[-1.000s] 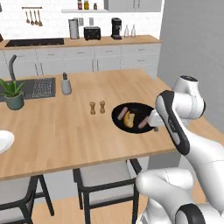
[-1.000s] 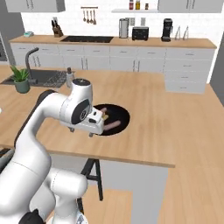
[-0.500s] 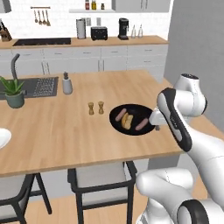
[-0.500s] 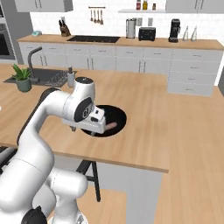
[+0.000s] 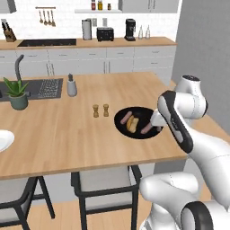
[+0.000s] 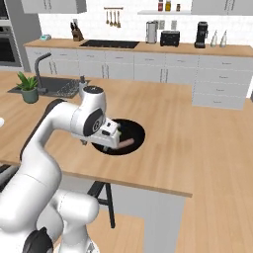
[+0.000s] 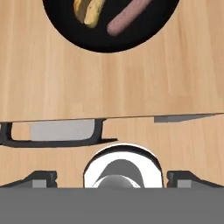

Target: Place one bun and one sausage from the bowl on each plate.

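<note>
The gripper (image 7: 112,177) stood wide open and empty, touching nothing, over the counter (image 7: 131,87) edge. At its 12 o'clock in the hand view sat the bowl (image 7: 148,30) with a sausage (image 7: 127,17) and bun (image 7: 89,11).

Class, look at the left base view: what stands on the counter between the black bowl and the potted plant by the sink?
In the left base view, two small brown shakers stand side by side on the wooden counter, just left of the black bowl. Farther toward the potted plant stands a grey bottle.

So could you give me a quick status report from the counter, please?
Gripper open, empty, at near counter edge. Black bowl holds buns and sausages. Nothing plated. Shakers left of bowl, not blocking.
</note>
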Robot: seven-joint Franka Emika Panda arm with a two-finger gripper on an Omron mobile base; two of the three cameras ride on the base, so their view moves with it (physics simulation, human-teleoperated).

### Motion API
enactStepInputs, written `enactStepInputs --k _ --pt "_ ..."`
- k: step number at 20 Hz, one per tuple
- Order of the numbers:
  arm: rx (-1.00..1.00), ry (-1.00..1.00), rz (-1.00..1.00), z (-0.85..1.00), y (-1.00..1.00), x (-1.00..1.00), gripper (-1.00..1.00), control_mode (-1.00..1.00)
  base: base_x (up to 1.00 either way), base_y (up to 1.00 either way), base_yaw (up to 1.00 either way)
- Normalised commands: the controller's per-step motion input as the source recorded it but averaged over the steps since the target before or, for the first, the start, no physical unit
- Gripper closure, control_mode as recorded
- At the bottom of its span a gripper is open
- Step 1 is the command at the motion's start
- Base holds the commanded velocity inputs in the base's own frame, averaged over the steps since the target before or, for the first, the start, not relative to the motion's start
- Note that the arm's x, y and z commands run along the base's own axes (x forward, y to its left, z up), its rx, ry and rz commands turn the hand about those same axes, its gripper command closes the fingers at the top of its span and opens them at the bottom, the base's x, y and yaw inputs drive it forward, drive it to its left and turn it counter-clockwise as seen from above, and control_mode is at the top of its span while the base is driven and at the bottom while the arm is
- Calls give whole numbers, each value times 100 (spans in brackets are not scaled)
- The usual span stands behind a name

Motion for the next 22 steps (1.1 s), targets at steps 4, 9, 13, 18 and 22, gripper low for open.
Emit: enactStepInputs --k 4,9,13,18,22 --pt "-1 28 -5 5 -10 100 -100 -100 0 0 0" --pt "-5 34 0 -43 -34 100 -100 -100 0 0 0" --pt "0 22 -1 -39 -36 100 -100 -100 0 0 0" --pt "-11 10 0 -46 22 98 -100 -100 0 0 0" --pt "-11 14 0 -54 8 92 -100 -100 0 0 0"
